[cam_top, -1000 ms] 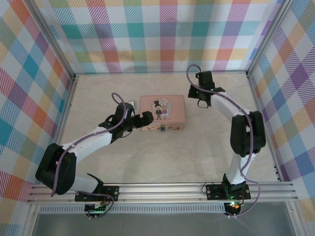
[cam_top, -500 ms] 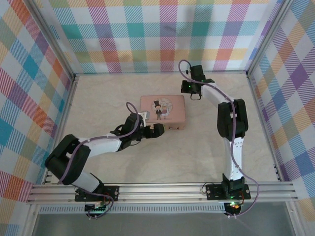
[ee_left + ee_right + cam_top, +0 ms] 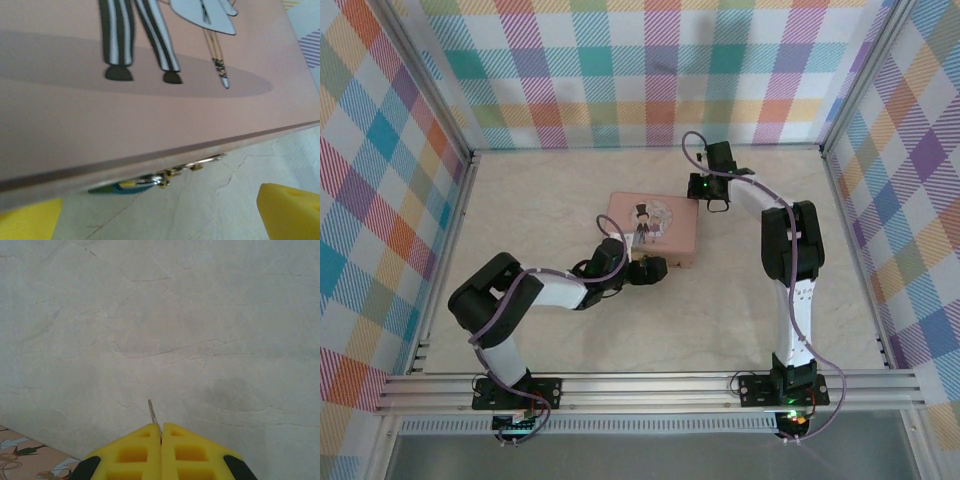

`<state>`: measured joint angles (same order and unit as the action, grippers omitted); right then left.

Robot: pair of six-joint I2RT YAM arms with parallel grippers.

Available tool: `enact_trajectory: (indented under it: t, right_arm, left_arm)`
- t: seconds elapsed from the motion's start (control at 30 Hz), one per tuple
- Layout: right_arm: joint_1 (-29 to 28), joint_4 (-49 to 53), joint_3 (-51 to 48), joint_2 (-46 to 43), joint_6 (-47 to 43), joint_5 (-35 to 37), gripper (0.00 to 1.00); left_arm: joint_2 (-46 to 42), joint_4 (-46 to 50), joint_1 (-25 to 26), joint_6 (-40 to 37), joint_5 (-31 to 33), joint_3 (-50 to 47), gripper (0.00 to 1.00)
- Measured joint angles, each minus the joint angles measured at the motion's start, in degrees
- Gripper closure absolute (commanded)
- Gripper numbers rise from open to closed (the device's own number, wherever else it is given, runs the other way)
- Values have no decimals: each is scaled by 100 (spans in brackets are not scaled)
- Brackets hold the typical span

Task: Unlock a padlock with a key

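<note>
The small teal padlock [image 3: 116,189] hangs by its metal shackle [image 3: 150,179] from the gold hasp [image 3: 200,164] on the front wall of the pink tin [image 3: 150,115]. My left gripper [image 3: 160,217] is open just in front of it, a yellow fingertip [image 3: 287,210] on each side and the padlock between and slightly beyond them. In the top view the left gripper [image 3: 647,270] sits at the tin's [image 3: 653,225] front edge, covering the padlock. My right gripper [image 3: 161,429] is shut on the thin silvery key [image 3: 152,412], whose blade sticks out past the tips. It hovers by the tin's back right corner [image 3: 712,190].
The pale marble-patterned table top [image 3: 740,290] runs around the tin. Plaid walls [image 3: 650,70] and metal frame posts close in the back and both sides. A corner of the tin [image 3: 20,457] shows at the lower left of the right wrist view.
My left arm has swung right, bringing its gripper from the tin's left side to its front edge. My right gripper has moved left, closer to the tin's back right corner.
</note>
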<state>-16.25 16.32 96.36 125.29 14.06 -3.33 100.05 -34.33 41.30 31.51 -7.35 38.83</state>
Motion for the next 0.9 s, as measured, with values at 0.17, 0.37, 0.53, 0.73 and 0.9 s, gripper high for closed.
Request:
enact_trajectory:
  t: [0.17,0.37,0.53,0.73,0.9]
  right_arm:
    - [-26,-85,-37,-26,-7,9,100]
    - [-26,-179,-81,-52,-94,98,100]
    - [-26,-219,-107,-96,-142,140,100]
    - [-26,-321,-107,-101,-160,247,100]
    - [-101,-365,-107,-127,-170,166,100]
  left_arm:
    - [188,-540,140,-297,284,-114,0]
    - [450,-1425,197,-695,339,-341,1]
    - [765,-2024,179,-1032,59,-352,11]
    - [1023,-2201,157,-1121,-560,-116,5]
    - [1108,-2251,160,-1132,-992,2,3]
